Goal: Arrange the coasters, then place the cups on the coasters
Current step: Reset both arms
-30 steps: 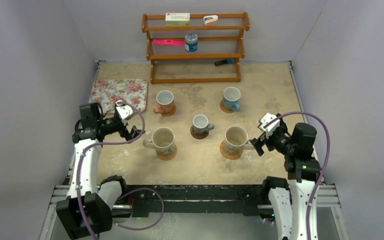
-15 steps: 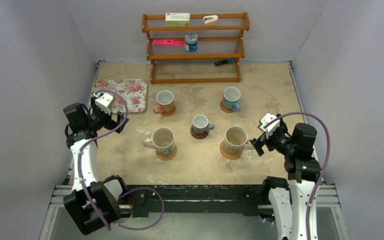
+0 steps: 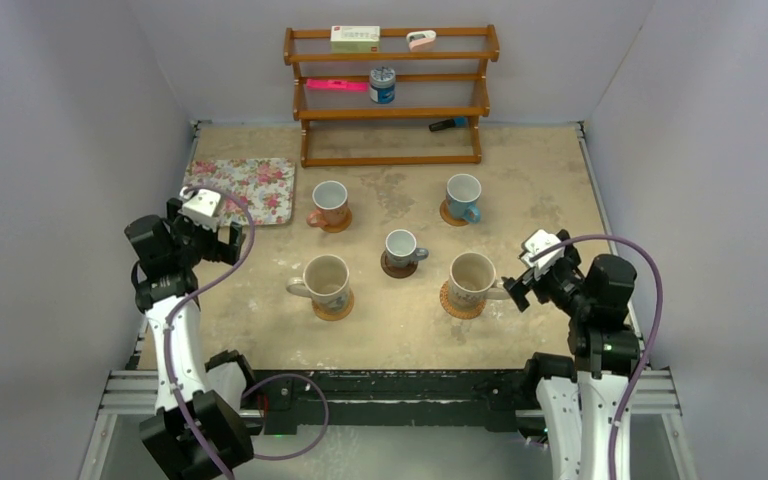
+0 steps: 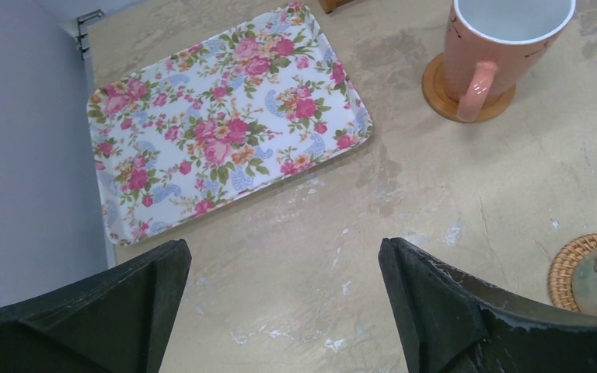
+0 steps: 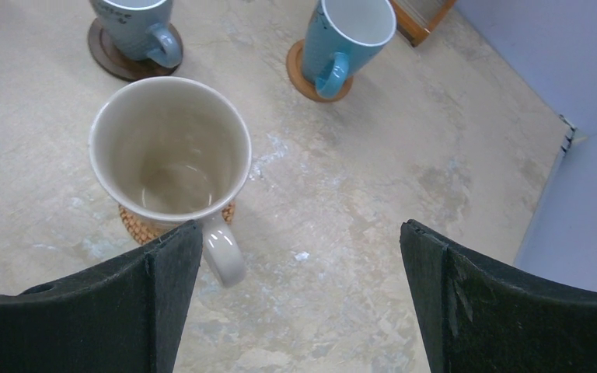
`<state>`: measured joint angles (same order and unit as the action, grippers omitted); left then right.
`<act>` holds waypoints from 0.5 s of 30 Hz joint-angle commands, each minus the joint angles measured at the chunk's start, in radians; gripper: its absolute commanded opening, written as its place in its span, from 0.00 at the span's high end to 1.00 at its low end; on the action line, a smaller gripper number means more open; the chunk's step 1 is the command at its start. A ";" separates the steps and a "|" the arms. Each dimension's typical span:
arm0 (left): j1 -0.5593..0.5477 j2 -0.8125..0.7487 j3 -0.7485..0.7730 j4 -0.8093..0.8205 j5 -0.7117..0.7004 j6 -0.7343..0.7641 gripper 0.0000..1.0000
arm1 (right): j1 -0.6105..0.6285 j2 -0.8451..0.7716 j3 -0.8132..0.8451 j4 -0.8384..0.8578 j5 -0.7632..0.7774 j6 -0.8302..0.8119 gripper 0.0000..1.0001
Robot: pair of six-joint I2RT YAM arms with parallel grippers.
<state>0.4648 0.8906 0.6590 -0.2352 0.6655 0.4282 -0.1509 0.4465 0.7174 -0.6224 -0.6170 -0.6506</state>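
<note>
Hanging above the near-right part of the table [image 3: 540, 180], the right gripper [image 5: 299, 229] has its jaws spread wide with nothing between them. It is close beside the handle of the right cream mug [image 5: 171, 148], which stands on a woven coaster [image 5: 136, 225]. Toward the left edge, the left gripper [image 4: 281, 249] is likewise spread and empty, over bare table just nearer than the floral tray [image 4: 218, 124]. Level with the right cream mug, the left cream mug [image 3: 325, 280] sits on a second woven coaster [image 3: 340, 308]. At the table's middle, the small grey mug [image 3: 400, 245] rests on the dark brown coaster [image 3: 396, 270]. Farther back, the pink mug [image 3: 330, 202] stands on the left tan coaster [image 3: 341, 225] and the light blue mug [image 3: 463, 195] on the right tan coaster [image 3: 449, 215]. A wooden rack [image 3: 390, 112] holding a tin can [image 3: 382, 85] lines the far edge.
</note>
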 commanded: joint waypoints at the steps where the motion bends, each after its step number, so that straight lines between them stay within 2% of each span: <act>1: 0.011 -0.048 -0.025 0.044 -0.038 -0.019 0.00 | 0.001 -0.048 -0.035 0.107 0.088 0.082 0.01; 15: 0.010 -0.028 -0.091 0.069 0.007 0.009 0.00 | 0.000 -0.113 -0.106 0.291 0.328 0.271 0.01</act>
<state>0.4656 0.8532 0.5812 -0.2157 0.6472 0.4297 -0.1509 0.3397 0.6270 -0.4191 -0.3744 -0.4507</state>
